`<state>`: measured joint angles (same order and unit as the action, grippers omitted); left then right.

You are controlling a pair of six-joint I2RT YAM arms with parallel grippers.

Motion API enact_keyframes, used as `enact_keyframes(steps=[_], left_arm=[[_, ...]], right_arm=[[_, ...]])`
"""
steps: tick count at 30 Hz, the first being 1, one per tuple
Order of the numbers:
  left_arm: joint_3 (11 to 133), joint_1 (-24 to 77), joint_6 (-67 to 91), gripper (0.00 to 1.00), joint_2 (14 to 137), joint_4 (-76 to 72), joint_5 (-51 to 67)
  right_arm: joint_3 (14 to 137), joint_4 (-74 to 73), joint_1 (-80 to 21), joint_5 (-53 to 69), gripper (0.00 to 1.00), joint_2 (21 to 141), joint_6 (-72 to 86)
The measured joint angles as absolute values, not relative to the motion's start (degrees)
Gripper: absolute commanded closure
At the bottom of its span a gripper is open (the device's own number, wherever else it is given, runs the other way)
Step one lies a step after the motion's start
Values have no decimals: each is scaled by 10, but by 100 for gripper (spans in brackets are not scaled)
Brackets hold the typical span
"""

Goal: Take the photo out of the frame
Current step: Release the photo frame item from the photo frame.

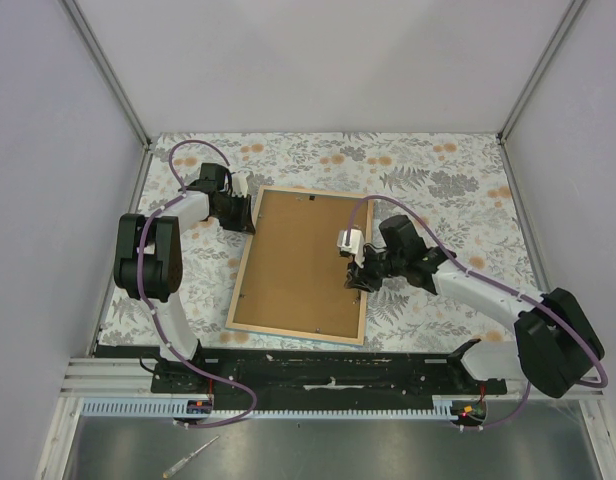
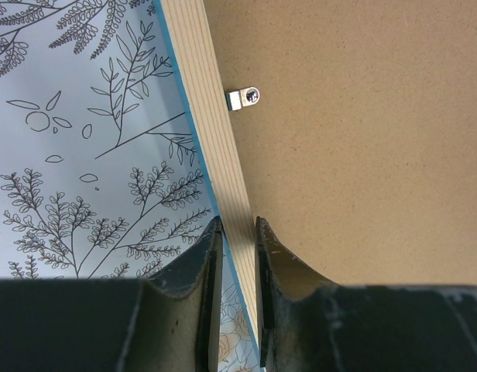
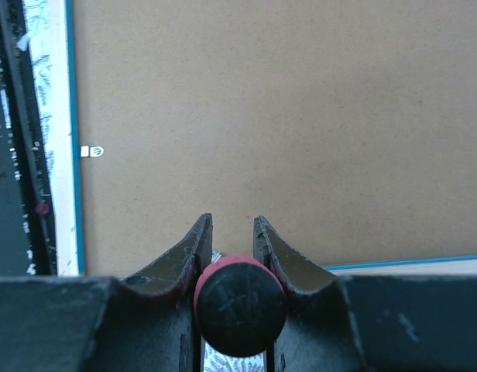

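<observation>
The frame [image 1: 241, 272] lies face down on the floral table cover, its light wood back rail [image 2: 207, 116] and thin blue edge showing. The photo's brown board back [image 1: 298, 260] fills it; the printed side is hidden. On the frame's left side my left gripper [image 1: 246, 212] straddles the rail, its jaws [image 2: 237, 225] shut on the frame. My right gripper [image 1: 360, 278] hovers over the board [image 3: 285, 116] near the frame's right rail, shut [image 3: 232, 221] on a tool handle with a round black, red-rimmed end [image 3: 238, 306]. Small metal clips [image 2: 244, 97] [image 3: 92, 151] sit on the rails.
The floral table cover [image 1: 418, 170] reaches to the enclosure's grey walls on three sides. A black base rail [image 1: 328, 365] carries both arms along the near edge. A loose screwdriver [image 1: 191, 458] lies on the metal shelf below it.
</observation>
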<state>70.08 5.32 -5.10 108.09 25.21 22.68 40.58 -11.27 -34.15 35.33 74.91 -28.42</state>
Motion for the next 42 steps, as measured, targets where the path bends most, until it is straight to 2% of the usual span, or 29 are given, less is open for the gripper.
enact_keyframes(steps=[11, 30, 42], left_arm=[[701, 53, -51, 98, 1081, 252, 227], [701, 53, -51, 98, 1081, 252, 227], [701, 53, -51, 98, 1081, 252, 227]], right_arm=[[396, -79, -343, 336, 100, 731, -286], [434, -190, -340, 388, 100, 715, -319], [438, -205, -340, 402, 100, 743, -331]])
